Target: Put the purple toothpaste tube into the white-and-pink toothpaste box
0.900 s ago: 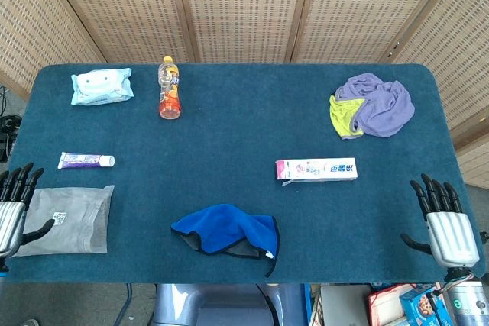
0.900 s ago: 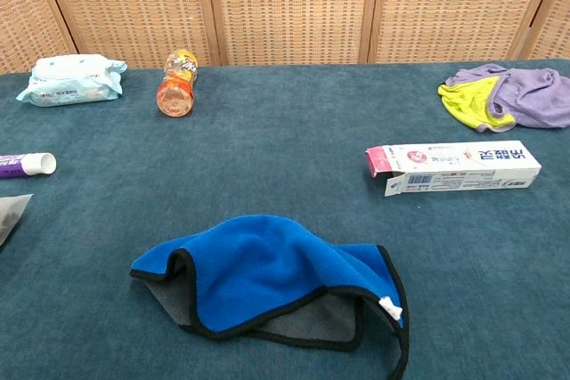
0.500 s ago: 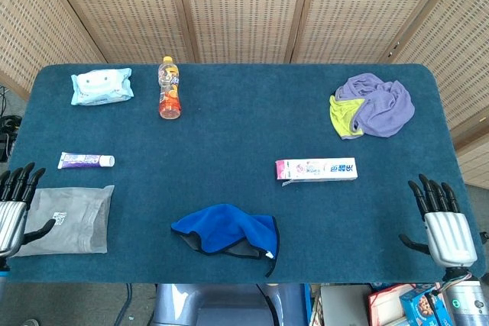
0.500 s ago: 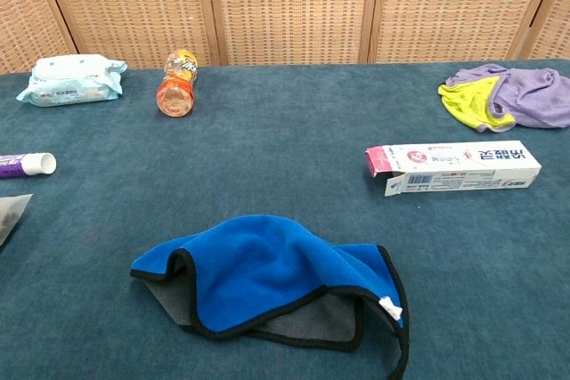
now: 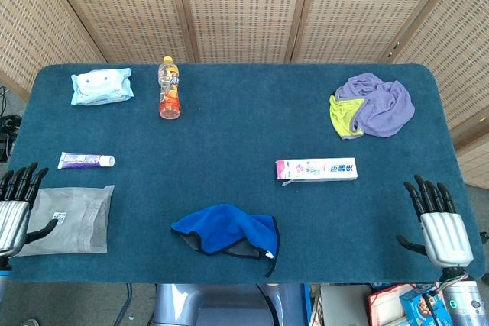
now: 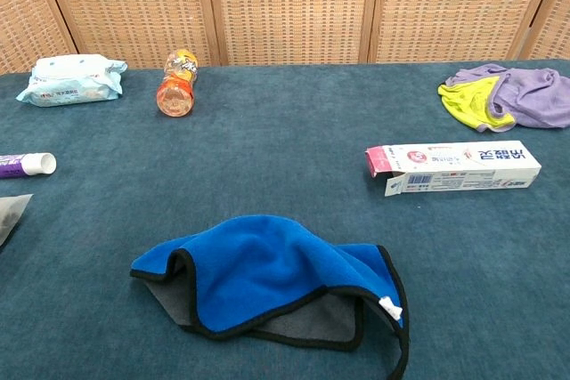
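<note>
The purple toothpaste tube (image 5: 85,160) lies flat near the table's left edge, white cap pointing right; the chest view shows only its cap end (image 6: 27,164). The white-and-pink toothpaste box (image 5: 316,169) lies on its side right of centre, its pink end flap open to the left (image 6: 450,167). My left hand (image 5: 15,208) hovers at the front left corner, fingers spread, holding nothing, below the tube. At the front right corner my right hand (image 5: 437,221) is spread too and holds nothing, right of the box. Neither hand shows in the chest view.
A blue cloth (image 5: 228,233) lies crumpled at the front centre. A grey pouch (image 5: 67,219) sits beside my left hand. A wipes pack (image 5: 102,85) and an orange bottle (image 5: 169,88) lie at the back left, a purple and yellow cloth heap (image 5: 372,104) at the back right.
My right hand has crept slightly left and forward over the table's corner. The left hand has crept slightly right; all objects stay where they were.
</note>
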Robot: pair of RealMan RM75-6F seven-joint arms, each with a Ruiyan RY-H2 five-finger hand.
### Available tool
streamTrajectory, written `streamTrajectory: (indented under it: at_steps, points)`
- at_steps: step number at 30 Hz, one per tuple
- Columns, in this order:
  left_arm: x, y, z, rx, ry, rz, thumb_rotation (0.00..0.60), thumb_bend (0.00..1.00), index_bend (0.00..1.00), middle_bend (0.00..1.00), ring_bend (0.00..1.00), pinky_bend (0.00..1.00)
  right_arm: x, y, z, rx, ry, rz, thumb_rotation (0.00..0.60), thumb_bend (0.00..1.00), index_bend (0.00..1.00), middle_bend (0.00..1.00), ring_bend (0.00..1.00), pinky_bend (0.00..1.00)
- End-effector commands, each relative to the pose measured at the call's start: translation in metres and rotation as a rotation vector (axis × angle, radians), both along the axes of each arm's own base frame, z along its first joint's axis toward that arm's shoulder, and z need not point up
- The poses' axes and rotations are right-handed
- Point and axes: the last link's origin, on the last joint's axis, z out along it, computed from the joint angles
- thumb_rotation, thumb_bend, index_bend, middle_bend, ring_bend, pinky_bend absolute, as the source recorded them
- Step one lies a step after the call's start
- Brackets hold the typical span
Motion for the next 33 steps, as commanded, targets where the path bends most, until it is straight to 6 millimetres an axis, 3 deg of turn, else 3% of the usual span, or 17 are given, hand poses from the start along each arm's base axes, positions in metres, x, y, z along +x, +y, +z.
streamTrajectory:
  at_steps: [1, 16, 20, 23, 26, 33]
  points:
    - [0.000, 0.000, -0.001, 0.000, 0.002, 0.002, 0.600, 0.22, 0.00, 0.00, 0.00, 0.00, 0.000, -0.001, 0.000, 0.000, 0.001, 0.002, 0.600, 0.16, 0.00, 0.00, 0.00, 0.00]
    - [0.000, 0.012, -0.001, 0.028, -0.001, -0.011, 0.600, 0.23, 0.00, 0.00, 0.00, 0.00, 0.001, -0.001, -0.007, 0.022, 0.004, 0.002, 0.600, 0.17, 0.00, 0.00, 0.00, 0.00]
    - [-0.001, 0.024, 0.004, 0.042, 0.015, -0.014, 0.600, 0.23, 0.00, 0.00, 0.00, 0.01, 0.002, -0.002, -0.008, 0.025, 0.005, 0.006, 0.600, 0.16, 0.00, 0.00, 0.00, 0.00]
    - [-0.002, 0.039, 0.008, 0.054, 0.028, -0.014, 0.600, 0.23, 0.00, 0.00, 0.00, 0.08, 0.002, -0.001, -0.009, 0.028, 0.007, 0.006, 0.600, 0.17, 0.00, 0.00, 0.00, 0.00]
    - [-0.003, 0.054, 0.011, 0.046, 0.042, -0.018, 0.600, 0.22, 0.07, 0.05, 0.03, 0.15, 0.002, -0.001, -0.010, 0.032, 0.009, 0.007, 0.600, 0.16, 0.00, 0.00, 0.00, 0.00]
    - [-0.004, 0.089, 0.020, -0.014, 0.101, -0.017, 0.600, 0.23, 0.20, 0.13, 0.10, 0.21, 0.003, -0.001, -0.014, 0.042, 0.013, 0.008, 0.600, 0.16, 0.00, 0.00, 0.00, 0.00]
